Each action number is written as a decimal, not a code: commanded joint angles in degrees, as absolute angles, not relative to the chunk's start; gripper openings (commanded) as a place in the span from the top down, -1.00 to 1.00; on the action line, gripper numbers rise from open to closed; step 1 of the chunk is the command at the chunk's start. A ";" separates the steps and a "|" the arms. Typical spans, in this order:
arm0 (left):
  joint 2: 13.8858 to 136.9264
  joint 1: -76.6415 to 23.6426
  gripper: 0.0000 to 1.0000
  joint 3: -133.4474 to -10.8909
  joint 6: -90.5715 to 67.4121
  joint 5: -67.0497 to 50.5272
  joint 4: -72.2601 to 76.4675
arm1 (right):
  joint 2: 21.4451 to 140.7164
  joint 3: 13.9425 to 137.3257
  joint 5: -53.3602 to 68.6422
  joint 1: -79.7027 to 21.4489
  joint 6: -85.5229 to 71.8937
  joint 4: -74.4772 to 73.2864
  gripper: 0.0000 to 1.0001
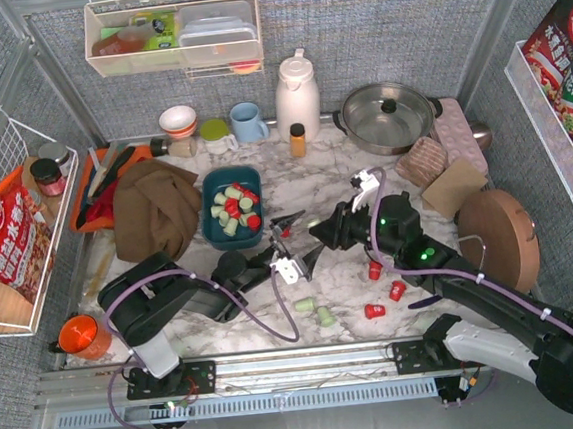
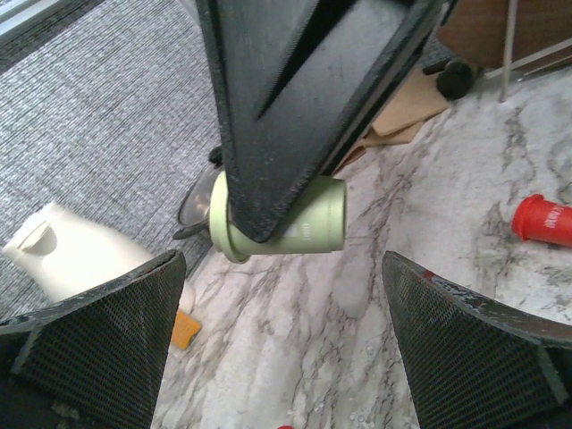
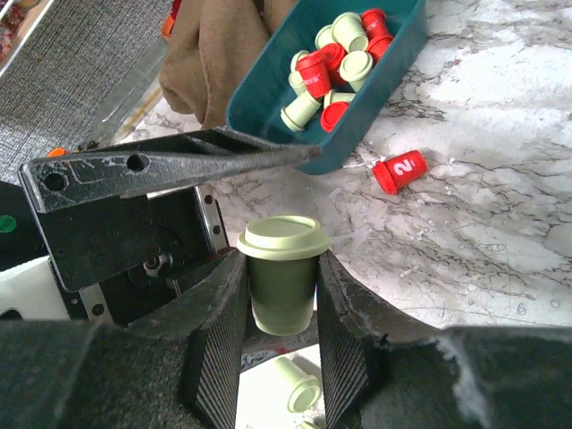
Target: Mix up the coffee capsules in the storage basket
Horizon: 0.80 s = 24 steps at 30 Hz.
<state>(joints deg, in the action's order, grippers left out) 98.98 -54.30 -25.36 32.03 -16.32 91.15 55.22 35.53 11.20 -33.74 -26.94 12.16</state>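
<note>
Right hand [image 3: 280,270] pinches 1 mint-green capsule [image 3: 281,290] just beside the wide-open left hand [image 2: 282,261].

Right gripper [image 3: 280,273] pinching green capsule [image 3: 282,290] near teal basket [image 3: 380,103]

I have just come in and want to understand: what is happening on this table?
The right gripper holds one pale green coffee capsule between its fingers, above the marble table, close in front of the left gripper, which is wide open and holds nothing. The teal storage basket beside them already contains red and green capsules together. Four red capsules and two green ones lie loose on the table.
</note>
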 commanded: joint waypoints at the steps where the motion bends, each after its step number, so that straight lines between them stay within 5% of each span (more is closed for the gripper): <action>1: 98.55 -54.86 -0.99 -25.58 33.53 -13.73 94.72 | 55.72 35.51 13.28 -33.66 -28.21 15.51 0.42; 8: 98.56 -56.21 -0.95 -26.22 34.18 -16.69 94.97 | 57.17 35.27 13.50 -33.66 -29.16 16.62 0.42; 20: 97.98 -56.69 0.04 -25.97 34.54 -16.70 95.01 | 57.44 35.18 13.22 -33.66 -29.29 15.91 0.41; 24: 98.01 -56.69 0.34 -25.84 34.80 -15.27 95.01 | 57.12 35.71 12.42 -33.66 -29.12 14.23 0.17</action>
<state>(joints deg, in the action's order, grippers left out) 98.37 -56.60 -25.91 34.04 -15.40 91.24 57.45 34.85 13.50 -33.69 -28.45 13.54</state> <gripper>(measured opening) 0.475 0.369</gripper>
